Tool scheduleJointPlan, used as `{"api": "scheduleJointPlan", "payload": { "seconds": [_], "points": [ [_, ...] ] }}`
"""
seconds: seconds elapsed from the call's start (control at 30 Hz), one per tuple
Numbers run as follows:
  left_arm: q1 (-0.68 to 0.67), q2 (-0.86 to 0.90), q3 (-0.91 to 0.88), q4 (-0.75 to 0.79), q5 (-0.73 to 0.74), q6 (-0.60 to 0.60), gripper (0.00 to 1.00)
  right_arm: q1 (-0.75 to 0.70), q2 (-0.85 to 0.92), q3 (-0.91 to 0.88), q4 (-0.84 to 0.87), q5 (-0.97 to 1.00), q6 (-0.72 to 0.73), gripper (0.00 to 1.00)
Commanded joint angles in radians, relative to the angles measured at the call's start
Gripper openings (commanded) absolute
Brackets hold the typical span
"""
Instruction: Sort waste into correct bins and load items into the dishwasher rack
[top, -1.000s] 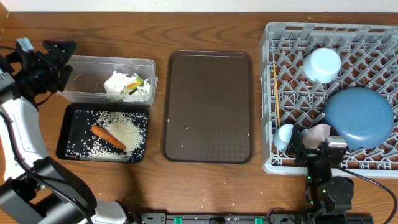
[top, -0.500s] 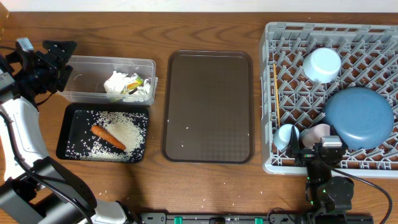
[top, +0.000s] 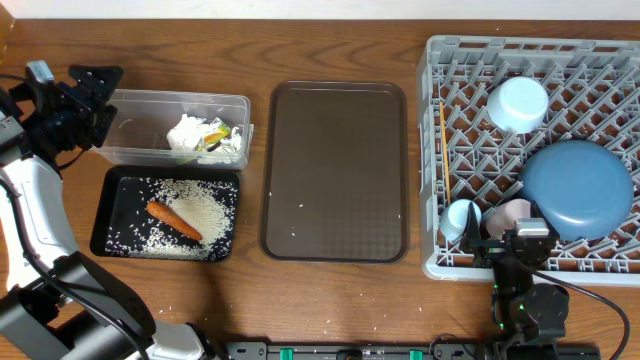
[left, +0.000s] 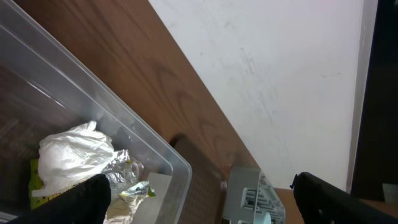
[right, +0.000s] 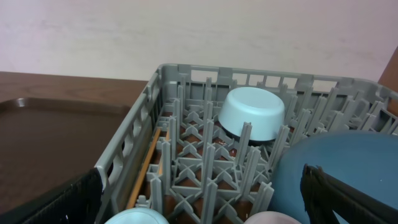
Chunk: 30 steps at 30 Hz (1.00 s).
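At left hand (top: 100, 98): fingers wide apart, nothing between them; parked at one short end of the clear box (top: 180, 96), pointing along it.
Clear box: right in front of the left hand, on the table (top: 330, 40).
Tissue (top: 188, 133): crumpled, inside the clear box, at the end far from the left hand.
Wrapper (top: 216, 141): yellow-green, in the clear box, touching the tissue on its far side.
Black tray (top: 112, 190): just beside the clear box, off to the left hand's side, toward the arm's base.
Carrot (top: 175, 220): in the black tray, lying on the rice (top: 205, 205).
Rice: mostly heaped in the black tray; a few stray grains on the table.
Serving tray (top: 335, 170): dark brown, beyond the clear box from the left hand, between the two hands.
Right hand (top: 515, 240): fingers wide apart, empty; over the near edge of the rack (top: 470, 50).
Light blue cup (top: 458, 218): in the rack, just below and left of the right hand.
Pink cup (top: 515, 213): in the rack, just ahead of the right hand, beside the light blue cup.
Plate (top: 578, 190): blue, in the rack, ahead and right of the right hand.
Chopsticks (top: 441, 135): ahead and left, lying along the rack's left wall.
Bowl (top: 518, 103): farthest ahead, upside down on the pegs.
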Motion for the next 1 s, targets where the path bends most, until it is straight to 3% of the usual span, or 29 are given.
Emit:
{"api": "scheduleJointPlan", "payload": {
  "seconds": [0.0, 0.8, 0.97],
  "points": [
    [0.003, -0.013, 0.012, 0.001, 0.013, -0.002, 0.96, 0.018, -0.006, -0.002, -0.005, -0.008, -0.013, 0.99],
    [-0.002, -0.014, 0.004, 0.001, 0.013, -0.002, 0.96, 0.018, -0.006, -0.002, -0.005, -0.008, -0.013, 0.99],
    [-0.002, -0.081, 0.004, 0.001, 0.013, -0.002, 0.96, 0.018, -0.006, -0.002, -0.005, -0.008, -0.013, 0.99]
  ]
}}
